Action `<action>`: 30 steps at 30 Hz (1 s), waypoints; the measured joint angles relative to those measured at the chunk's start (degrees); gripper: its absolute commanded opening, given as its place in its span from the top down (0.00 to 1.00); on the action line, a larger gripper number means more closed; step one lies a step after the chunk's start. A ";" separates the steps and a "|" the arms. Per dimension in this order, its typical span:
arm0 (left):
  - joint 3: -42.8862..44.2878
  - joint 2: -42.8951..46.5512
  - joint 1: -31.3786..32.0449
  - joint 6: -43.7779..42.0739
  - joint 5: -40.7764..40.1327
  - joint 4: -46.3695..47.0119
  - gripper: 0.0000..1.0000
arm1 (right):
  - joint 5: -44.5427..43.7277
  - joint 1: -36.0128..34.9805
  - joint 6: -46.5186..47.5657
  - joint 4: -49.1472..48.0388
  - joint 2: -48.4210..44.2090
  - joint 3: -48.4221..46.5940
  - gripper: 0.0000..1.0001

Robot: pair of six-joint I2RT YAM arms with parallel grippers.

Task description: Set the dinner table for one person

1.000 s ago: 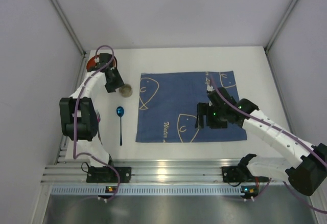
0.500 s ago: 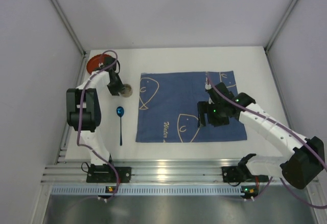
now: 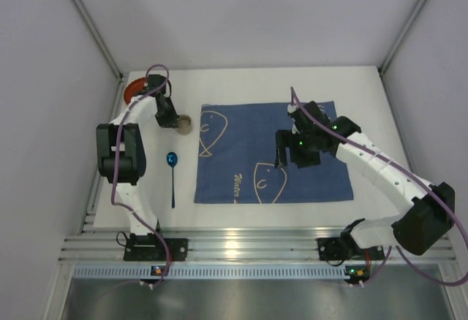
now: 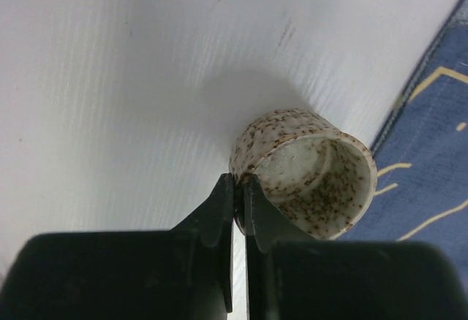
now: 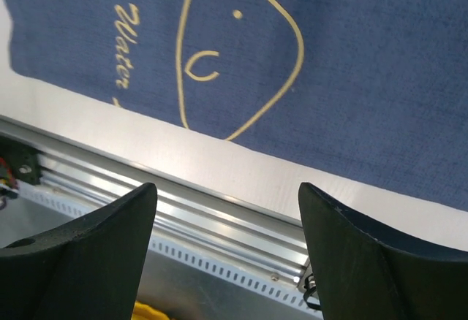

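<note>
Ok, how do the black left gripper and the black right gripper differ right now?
The left gripper is shut, pinching the rim of the speckled beige ceramic cup; the right gripper is open and holds nothing. The left gripper is over the bare white tabletop; the right gripper hangs over the blue cloth with pale line drawings. Both are black two-finger grippers.

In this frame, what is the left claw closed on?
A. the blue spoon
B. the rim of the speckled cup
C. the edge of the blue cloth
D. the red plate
B: the left wrist view shows the left claw pinched shut on the near rim of the speckled cup.
</note>
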State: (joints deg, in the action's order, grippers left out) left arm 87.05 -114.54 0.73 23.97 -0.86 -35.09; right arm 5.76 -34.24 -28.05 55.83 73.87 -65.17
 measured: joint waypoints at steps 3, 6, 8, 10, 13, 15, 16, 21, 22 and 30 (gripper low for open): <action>0.00 2.60 0.22 -0.31 2.21 -1.55 1.00 | 1.79 0.00 -0.42 -0.63 3.87 -6.69 0.22; -0.31 7.63 1.42 -0.55 3.23 -2.91 1.00 | 4.39 -0.02 -1.25 -1.70 8.26 -13.90 0.23; -0.76 11.72 3.15 -0.72 3.37 -3.32 1.00 | 6.47 -0.15 -2.16 -2.75 11.89 -18.58 0.24; -1.16 16.52 6.21 -1.05 3.41 -3.98 1.00 | 8.00 -0.55 -2.82 -3.30 15.30 -22.49 0.25; -1.22 21.97 11.45 -1.38 3.34 -5.22 1.00 | 9.94 -1.18 -3.82 -3.98 20.26 -27.76 0.26; -1.27 24.70 15.41 -1.38 2.73 -6.34 1.00 | 10.97 -1.73 -4.52 -4.24 23.12 -30.75 0.26; -1.46 25.90 17.64 -1.29 2.43 -6.82 1.00 | 11.39 -2.05 -4.81 -4.31 24.37 -32.09 0.26; -4.81 30.16 25.16 0.15 -0.15 -9.57 1.00 | 12.76 -2.89 -6.10 -4.79 26.51 -33.66 0.27; -5.46 30.77 25.73 0.37 -0.48 -10.19 1.00 | 12.94 -2.91 -6.36 -4.90 26.51 -33.64 0.27; -8.55 34.77 28.50 2.19 -4.31 -13.62 1.00 | 14.21 -3.28 -8.59 -8.04 26.49 -31.36 0.29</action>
State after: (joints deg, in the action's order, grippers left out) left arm 78.50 -79.77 29.23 26.15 -5.17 -48.71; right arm 19.97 -37.52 -36.64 47.79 100.36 -96.53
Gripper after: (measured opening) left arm 0.056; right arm 0.719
